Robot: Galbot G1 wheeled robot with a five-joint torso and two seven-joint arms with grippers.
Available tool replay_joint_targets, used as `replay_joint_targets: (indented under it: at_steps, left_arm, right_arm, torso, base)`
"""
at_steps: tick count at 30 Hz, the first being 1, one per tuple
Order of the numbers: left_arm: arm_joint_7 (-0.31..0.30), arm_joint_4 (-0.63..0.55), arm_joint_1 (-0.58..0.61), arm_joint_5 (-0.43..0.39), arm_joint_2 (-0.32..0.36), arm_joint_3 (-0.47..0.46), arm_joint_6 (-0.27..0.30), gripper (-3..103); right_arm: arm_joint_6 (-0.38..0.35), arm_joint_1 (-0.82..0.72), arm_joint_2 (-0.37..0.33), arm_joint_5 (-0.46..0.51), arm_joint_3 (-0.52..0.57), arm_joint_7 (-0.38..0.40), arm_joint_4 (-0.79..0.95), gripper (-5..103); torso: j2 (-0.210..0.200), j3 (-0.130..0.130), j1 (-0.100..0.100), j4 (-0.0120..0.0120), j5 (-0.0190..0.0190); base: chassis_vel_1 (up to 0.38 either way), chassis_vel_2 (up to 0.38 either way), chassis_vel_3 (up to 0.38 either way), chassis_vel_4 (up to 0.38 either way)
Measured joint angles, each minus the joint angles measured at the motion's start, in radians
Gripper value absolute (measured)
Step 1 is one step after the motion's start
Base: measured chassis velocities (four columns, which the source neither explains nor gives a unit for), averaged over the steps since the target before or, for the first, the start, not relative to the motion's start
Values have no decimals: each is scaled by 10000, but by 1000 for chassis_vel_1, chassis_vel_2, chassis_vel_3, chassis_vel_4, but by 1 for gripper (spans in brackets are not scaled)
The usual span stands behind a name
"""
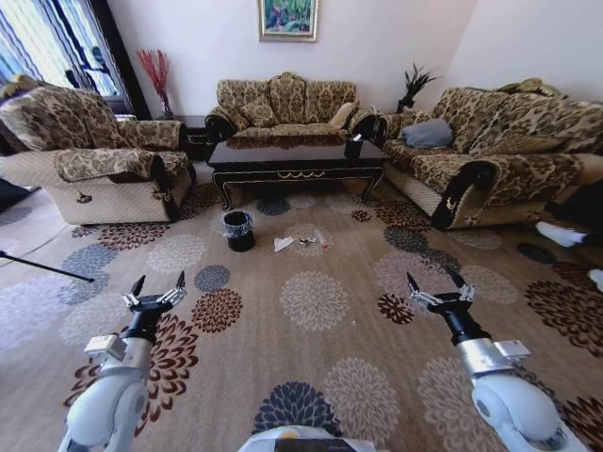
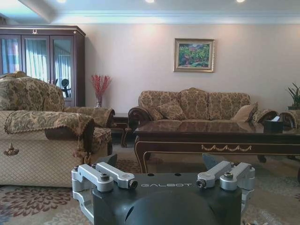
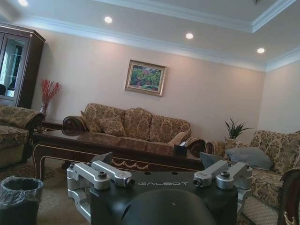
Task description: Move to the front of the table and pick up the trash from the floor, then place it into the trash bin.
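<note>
From my remote station, both arms hang low over the flowered carpet (image 1: 311,301), the left gripper (image 1: 157,287) and right gripper (image 1: 436,285) each spread wide and holding nothing. The trash (image 1: 300,243) lies well ahead on the floor, just before the table (image 1: 297,155), with the trash bin (image 1: 237,230) just beside it to my left. At this range I make out a white scrap and perhaps a small tube. My worry: driving in too far could roll the base over the litter or nudge the bin against the table leg.
</note>
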Motion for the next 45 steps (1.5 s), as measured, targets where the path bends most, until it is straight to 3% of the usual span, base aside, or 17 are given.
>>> replay_joint_targets:
  at_steps: [10,32,45]
  left_arm:
    - [12,-107,78,36,-19,-8,0,100]
    - [-67,-604,800,475,-194,79,43,100]
    - [-73,-566,837,610,-214,110,41,100]
  right_arm:
    - [514,77,68,-2,-31,-102,-74,100]
    - [676,730,-367,560,213,-64,-852,100]
    - [687,570,-544,374,21,-77,-708,100]
  torso:
    - [-427,-251,-174,1,1]
    - [-1332,-813,-515,2,2]
    - [-1855,-1149,-710,1,-1]
  base:
    - [0,0,0,0]
    - [0,0,0,0]
    - [0,0,0,0]
